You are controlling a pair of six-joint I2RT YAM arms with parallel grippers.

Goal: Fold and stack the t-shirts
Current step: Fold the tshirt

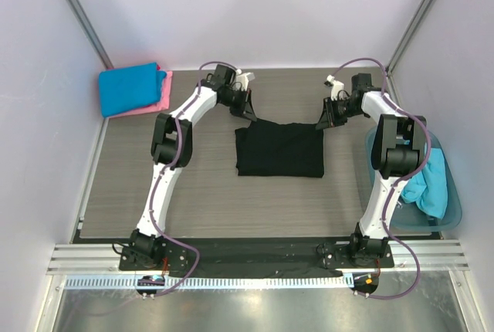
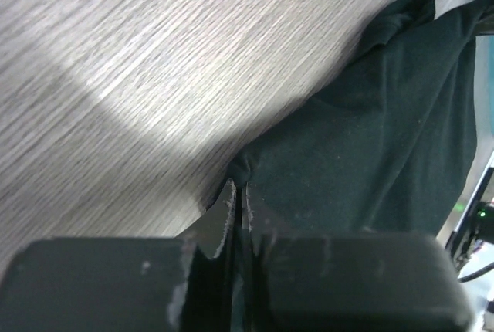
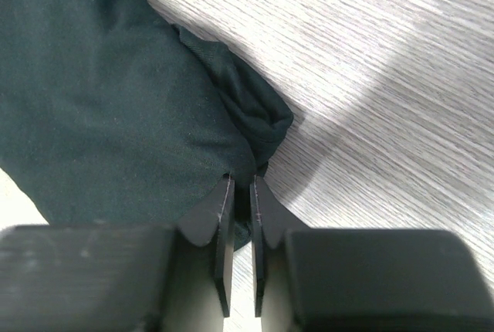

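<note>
Fingers [image 3: 224, 239] of left gripper [image 2: 238, 193] and right gripper [image 3: 241, 181] are closed on far corners of black shirt [image 1: 279, 150], mid-table, part-folded; blue shirt [image 1: 130, 90] and pink shirt [image 1: 164, 101] are stacked, turquoise shirt [image 1: 432, 185] is left in tub [image 1: 457, 207].

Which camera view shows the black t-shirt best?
The top external view: it shows the whole black t-shirt, lying on the table. The left wrist view shows only part of it, with the corner pinched by the left gripper; the right wrist view, only part of it, with the bunched corner in the right gripper.
</note>
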